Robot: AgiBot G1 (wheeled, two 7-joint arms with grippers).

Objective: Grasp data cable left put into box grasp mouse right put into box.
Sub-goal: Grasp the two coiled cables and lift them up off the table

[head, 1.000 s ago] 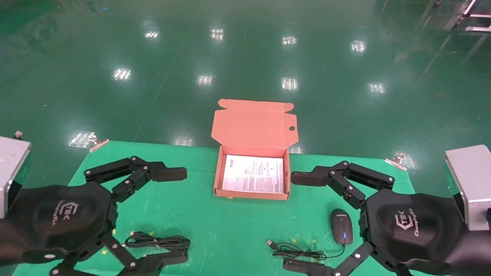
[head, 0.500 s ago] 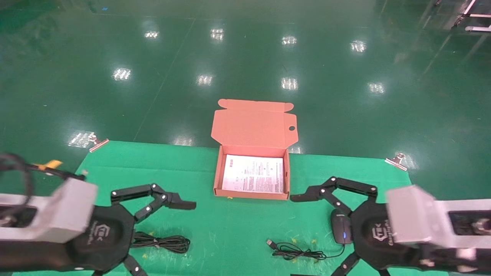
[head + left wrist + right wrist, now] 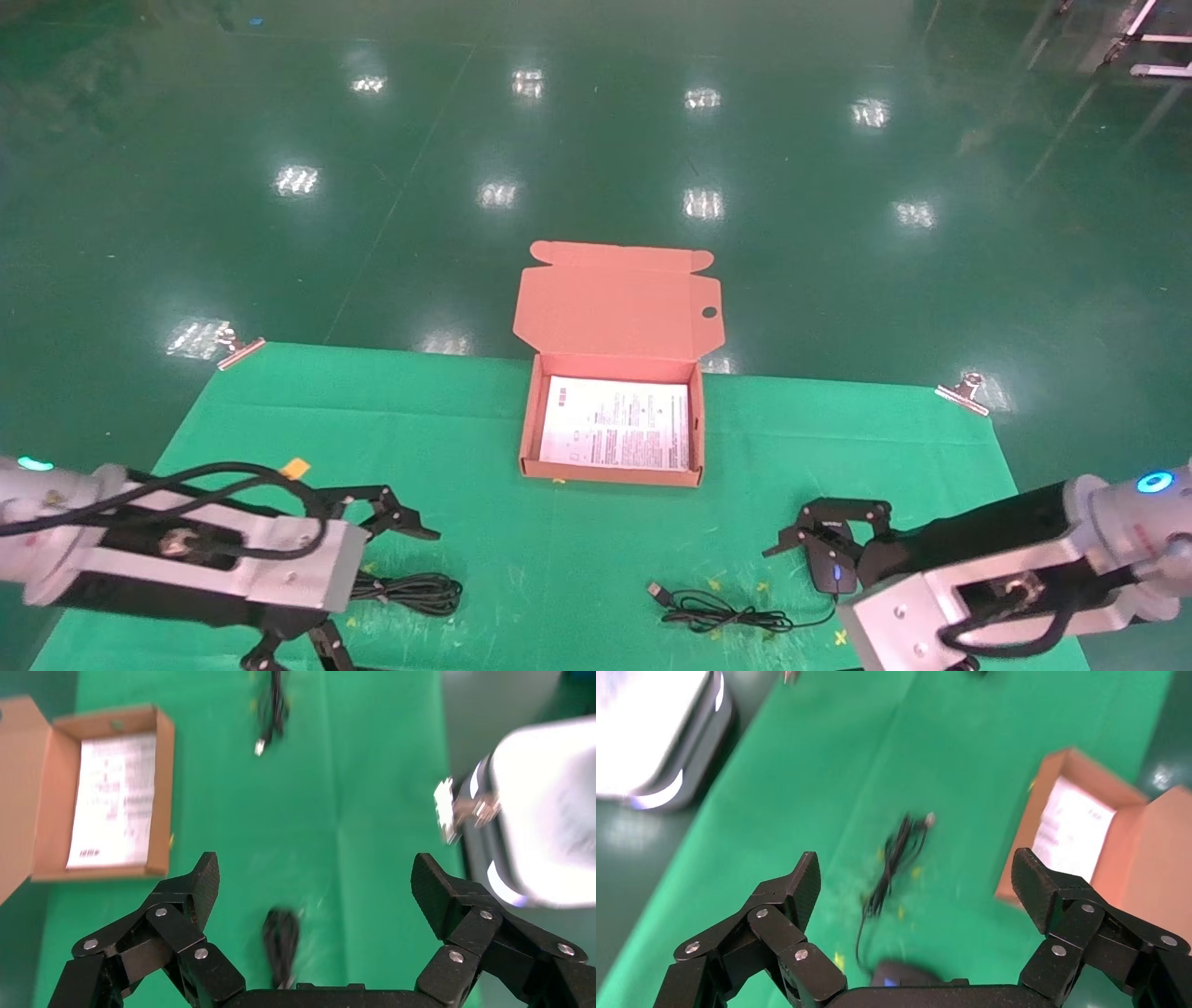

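The data cable (image 3: 410,592) lies as a flat black bundle at the front left of the green mat; it also shows in the left wrist view (image 3: 281,941). My left gripper (image 3: 380,595) is open, high over the cable's left end, its jaws wide apart (image 3: 316,878). The mouse (image 3: 832,566), black with a blue-lit wheel, lies at the front right, partly hidden by my right gripper (image 3: 827,542). That gripper is open and hangs high above the mouse (image 3: 905,974) with jaws wide apart (image 3: 916,873). The salmon-orange box (image 3: 527,431) stands open at mid-table, holding a white sheet (image 3: 615,433).
The mouse's thin cord (image 3: 722,610) with its USB plug lies between the two grippers near the front edge. Metal clips (image 3: 240,352) (image 3: 964,391) hold the green mat (image 3: 596,531) at the far corners. The box lid (image 3: 615,312) stands raised behind the box.
Both arms have dropped and turned, and the grippers have moved down toward the mat. The left one now sits over the cable, the right one over the mouse. Cable, mouse and box have not moved.
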